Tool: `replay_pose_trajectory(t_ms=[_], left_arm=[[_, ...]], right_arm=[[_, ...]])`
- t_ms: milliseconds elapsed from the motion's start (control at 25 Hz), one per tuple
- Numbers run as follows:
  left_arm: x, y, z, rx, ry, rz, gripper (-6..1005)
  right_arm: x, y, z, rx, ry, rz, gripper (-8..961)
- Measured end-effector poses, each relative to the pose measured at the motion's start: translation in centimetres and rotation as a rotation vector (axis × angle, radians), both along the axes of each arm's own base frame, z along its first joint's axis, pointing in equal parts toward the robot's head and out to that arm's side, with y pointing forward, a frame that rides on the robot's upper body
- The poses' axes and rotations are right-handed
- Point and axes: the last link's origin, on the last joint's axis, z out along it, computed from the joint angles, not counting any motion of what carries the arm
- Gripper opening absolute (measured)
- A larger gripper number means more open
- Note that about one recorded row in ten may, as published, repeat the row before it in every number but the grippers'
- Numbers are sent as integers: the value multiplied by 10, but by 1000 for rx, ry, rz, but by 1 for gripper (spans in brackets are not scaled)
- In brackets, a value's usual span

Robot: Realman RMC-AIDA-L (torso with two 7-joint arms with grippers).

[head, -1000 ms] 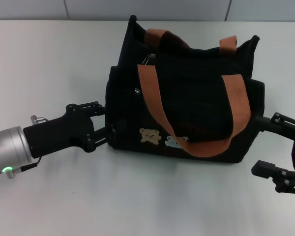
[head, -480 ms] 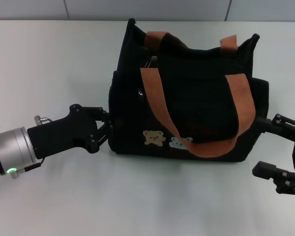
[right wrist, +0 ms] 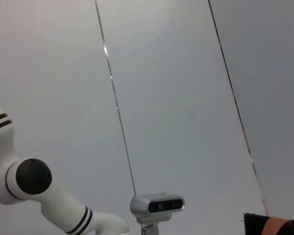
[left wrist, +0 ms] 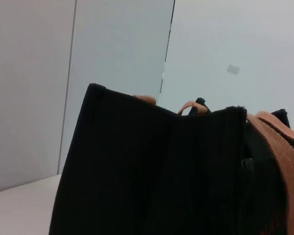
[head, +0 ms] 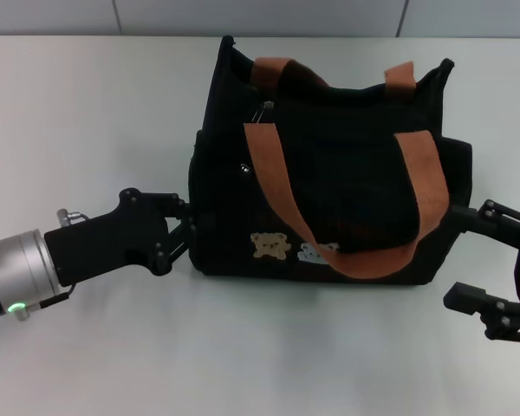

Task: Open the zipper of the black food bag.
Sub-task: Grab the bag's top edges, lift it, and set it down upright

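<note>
Reaching in from lower left of the head view, the left gripper presses its jaws against the black food bag at centre frame, clenched on its side fabric. The zipper pull sits upper centre. The right gripper, lower right, is released.

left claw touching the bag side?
Touching. In the head view the left claw has its fingers against the left side panel of the black food bag, no gap showing.

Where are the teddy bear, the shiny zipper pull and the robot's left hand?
bear patch (head: 269, 245), head view, its middle
zipper pull (head: 265, 107), head view, silvery tab
left end effector (head: 187, 225), head view, between fingertips at bag's side
</note>
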Motion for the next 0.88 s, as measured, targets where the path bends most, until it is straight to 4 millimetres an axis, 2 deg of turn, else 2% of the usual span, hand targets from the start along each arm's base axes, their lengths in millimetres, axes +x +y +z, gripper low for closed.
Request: replay_pose_trajectory(t_ms=[240,440,640,880], left_arm=[[3,1,17,25,-31,-33,97],[13,13,55,57,20,-121,98],[35,19,91,62,102,-251,98],[57,23,122,103,207,-359,98]], right_arm=[[0,1,-2,13,-2,-6,831],[1,9,-7,8,-24,-51,831],[-2,16,-12,-13,-19,-71,831],[-11,33,-27,-11,-5,-119,831]])
